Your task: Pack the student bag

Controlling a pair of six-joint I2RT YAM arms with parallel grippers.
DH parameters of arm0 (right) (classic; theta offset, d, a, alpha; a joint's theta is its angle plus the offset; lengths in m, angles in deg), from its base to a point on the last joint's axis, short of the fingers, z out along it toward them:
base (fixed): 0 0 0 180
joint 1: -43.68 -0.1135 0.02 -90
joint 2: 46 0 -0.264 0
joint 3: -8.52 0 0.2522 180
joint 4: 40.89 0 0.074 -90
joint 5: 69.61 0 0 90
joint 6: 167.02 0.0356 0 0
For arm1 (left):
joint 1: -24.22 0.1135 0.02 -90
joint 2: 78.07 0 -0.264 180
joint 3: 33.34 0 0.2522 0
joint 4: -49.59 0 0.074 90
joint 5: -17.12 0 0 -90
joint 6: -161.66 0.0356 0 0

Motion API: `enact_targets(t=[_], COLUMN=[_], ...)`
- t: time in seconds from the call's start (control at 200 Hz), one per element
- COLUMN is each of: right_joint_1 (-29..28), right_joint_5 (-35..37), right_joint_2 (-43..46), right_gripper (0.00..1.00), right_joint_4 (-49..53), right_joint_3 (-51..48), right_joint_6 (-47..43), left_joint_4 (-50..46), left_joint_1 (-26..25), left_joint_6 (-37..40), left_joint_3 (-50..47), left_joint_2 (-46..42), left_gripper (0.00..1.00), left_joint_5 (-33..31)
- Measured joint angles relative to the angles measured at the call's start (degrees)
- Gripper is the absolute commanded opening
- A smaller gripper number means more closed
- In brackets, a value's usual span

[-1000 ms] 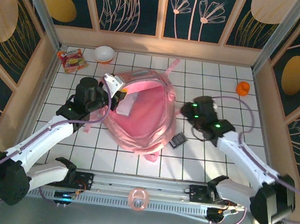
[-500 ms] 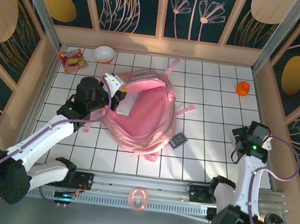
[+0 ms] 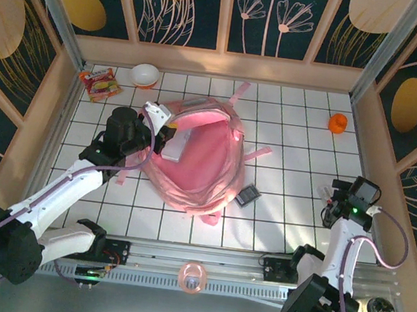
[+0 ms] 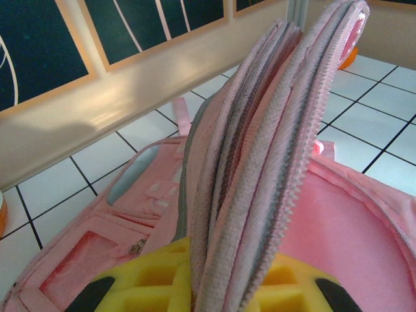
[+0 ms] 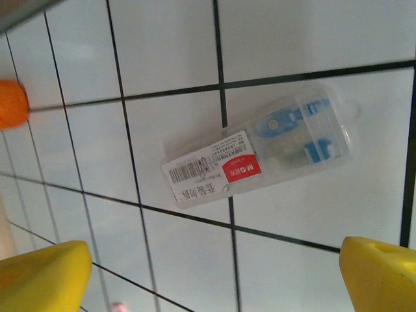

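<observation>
Snack packet (image 3: 99,83) and white bowl (image 3: 145,75) sit at the far edge of the tiled table (image 3: 284,227), beyond the left gripper (image 3: 166,130) and to its left, well apart from it. The left gripper is narrow and clamped on the open zipper rim of the student bag (image 3: 201,166). In the left wrist view, folds of pink fabric and zipper tape (image 4: 273,130) stand up between the yellow pads (image 4: 140,283) of this gripper (image 4: 221,289). The bag lies mid-table with its mouth open. Its body spreads out to the right of the left gripper and back toward the arm bases, with straps trailing outward. A dark flat item (image 3: 247,196) lies just beside the bag's right lower edge, between the two grippers and nearer the bag. The right gripper (image 3: 338,196) is over the right side of the table, well apart from the bag, with its jaws spread wide and holding nothing. In the right wrist view, a clear plastic case with blue items inside lies flat on the tiles ahead of this gripper (image 5: 214,279), in line with the gap between the yellow fingertips (image 5: 42,276) and touching neither. An orange object (image 3: 338,123) sits beyond the right gripper, apart from it, and appears at the left edge of that wrist view (image 5: 10,104).
</observation>
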Motion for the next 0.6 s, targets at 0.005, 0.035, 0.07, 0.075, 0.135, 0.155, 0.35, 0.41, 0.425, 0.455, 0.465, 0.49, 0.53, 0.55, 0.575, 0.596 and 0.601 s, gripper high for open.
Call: enact_targets(t=[0.005, 0.035, 0.07, 0.075, 0.135, 0.155, 0.35, 0.41, 0.425, 0.455, 0.465, 0.49, 0.53, 0.55, 0.575, 0.596, 0.601], right_joint_1=[0.00, 0.02, 0.02, 0.02, 0.02, 0.02, 0.02, 0.02, 0.02, 0.02, 0.02, 0.02, 0.02, 0.02, 0.02, 0.02, 0.02], right_joint_5=[-0.02, -0.02, -0.02, -0.02, 0.46, 0.66, 2.16, 2.78, 2.89, 3.13, 3.26, 3.54, 3.98, 4.11, 4.26, 4.33, 4.33], right_joint_2=[0.00, 0.00, 0.00, 0.00, -0.20, -0.33, -5.53, -7.63, -8.15, -9.11, -9.51, -10.38, -11.74, -12.37, -13.16, -13.75, -13.88], right_gripper=[0.96, 0.95, 0.94, 0.94, 0.90, 0.89, 0.89, 0.89, 0.89, 0.89, 0.89, 0.89, 0.89, 0.88, 0.88, 0.88, 0.88], right_joint_4=[0.00, 0.04, 0.17, 0.20, 0.46, 0.74, 3.45, 3.72, 3.72, 3.76, 3.76, 3.80, 3.85, 3.85, 3.78, 3.72, 3.69], right_joint_3=[0.00, 0.00, 0.00, 0.00, 0.02, 0.09, 1.31, 2.12, 2.34, 2.84, 3.02, 3.54, 4.35, 4.76, 5.20, 5.46, 5.51], right_joint_6=[0.31, 2.80, 5.79, 6.05, 10.82, 12.28, 23.06, 25.31, 25.75, 26.62, 26.91, 27.56, 28.48, 28.94, 29.49, 29.77, 29.81], left_joint_4=[0.00, 0.00, 0.00, 0.02, 0.00, 0.02, 0.02, 0.04, 0.02, 0.02, 0.02, 0.04, 0.02, 0.04, 0.02, 0.02, 0.04], left_joint_1=[0.00, 0.00, 0.00, 0.00, 0.00, 0.00, 0.00, 0.00, 0.00, 0.00, 0.00, 0.00, 0.00, 0.00, 0.00, 0.00, 0.00], left_joint_6=[-0.02, -0.17, -0.26, -0.28, -0.37, -0.37, -0.37, -0.39, -0.39, -0.39, -0.39, -0.39, -0.39, -0.37, -0.37, -0.37, -0.37], left_joint_3=[0.00, 0.00, 0.00, 0.00, 0.00, 0.00, 0.00, 0.00, 0.00, 0.00, 0.00, 0.00, 0.00, 0.00, 0.00, 0.00, 0.00], left_joint_2=[0.00, 0.07, 0.13, 0.15, 0.15, 0.15, 0.22, 0.37, 0.39, 0.48, 0.48, 0.50, 0.52, 0.52, 0.55, 0.55, 0.55], left_gripper=[0.00, 0.00, 0.00, 0.00, 0.00, 0.00, 0.00, 0.00, 0.00, 0.00, 0.00, 0.00, 0.00, 0.00, 0.00, 0.00, 0.00], left_joint_5=[0.00, 0.00, 0.04, 0.04, 0.15, 0.17, 0.22, 0.33, 0.37, 0.39, 0.39, 0.39, 0.39, 0.39, 0.39, 0.37, 0.39])
